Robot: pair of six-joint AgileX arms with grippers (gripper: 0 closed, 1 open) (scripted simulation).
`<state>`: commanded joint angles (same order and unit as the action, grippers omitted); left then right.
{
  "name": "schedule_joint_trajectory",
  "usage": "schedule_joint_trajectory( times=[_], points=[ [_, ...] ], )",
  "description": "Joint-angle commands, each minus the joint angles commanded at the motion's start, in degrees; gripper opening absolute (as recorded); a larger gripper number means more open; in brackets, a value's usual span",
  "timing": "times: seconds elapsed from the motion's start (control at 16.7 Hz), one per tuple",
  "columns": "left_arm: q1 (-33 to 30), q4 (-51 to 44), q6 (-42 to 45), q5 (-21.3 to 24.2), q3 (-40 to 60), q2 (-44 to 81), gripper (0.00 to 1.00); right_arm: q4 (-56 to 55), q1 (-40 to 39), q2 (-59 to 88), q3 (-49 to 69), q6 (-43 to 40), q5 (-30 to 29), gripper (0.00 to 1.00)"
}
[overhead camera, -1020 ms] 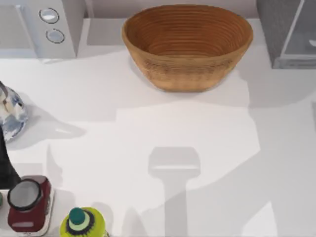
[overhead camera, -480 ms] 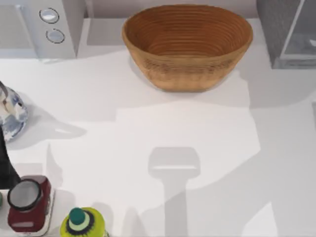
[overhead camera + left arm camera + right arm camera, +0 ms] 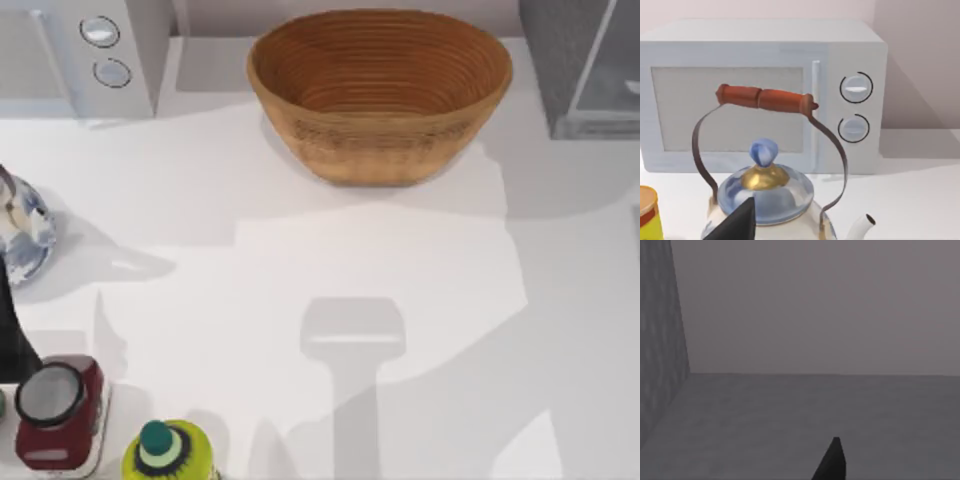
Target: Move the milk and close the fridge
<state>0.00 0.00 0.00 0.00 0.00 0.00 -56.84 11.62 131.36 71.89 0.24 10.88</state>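
The milk is out of view. The fridge [image 3: 545, 55] stands at the table's back right corner, a dark grey cabinet with a pale framed door panel [image 3: 608, 75] on its right. I cannot tell whether the door stands shut. A dark part of my left arm [image 3: 12, 335] shows at the table's left edge. In the left wrist view, a black tip of my left gripper [image 3: 737, 225] hangs just in front of a kettle. In the right wrist view, a black tip of my right gripper [image 3: 832, 463] sits over a grey floor beside a dark grey wall [image 3: 660, 345].
A woven basket [image 3: 380, 150] stands at the back middle and a light grey microwave [image 3: 120, 60] with two dials at the back left. The blue and white kettle [image 3: 765, 185] with a red handle, a dark red container [image 3: 60, 415] and a yellow-green bottle [image 3: 170, 455] crowd the left front.
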Motion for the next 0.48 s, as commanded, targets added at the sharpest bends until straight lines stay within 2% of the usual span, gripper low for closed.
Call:
schedule_joint_trajectory(
  times=[0.24,0.48],
  points=[
    [0.00,0.00,0.00,0.00,0.00,0.00,1.00,0.00,0.00,0.00,0.00,0.00,0.00,0.98],
    [0.00,0.00,0.00,0.00,0.00,0.00,1.00,0.00,0.00,0.00,0.00,0.00,0.00,1.00]
  ],
)
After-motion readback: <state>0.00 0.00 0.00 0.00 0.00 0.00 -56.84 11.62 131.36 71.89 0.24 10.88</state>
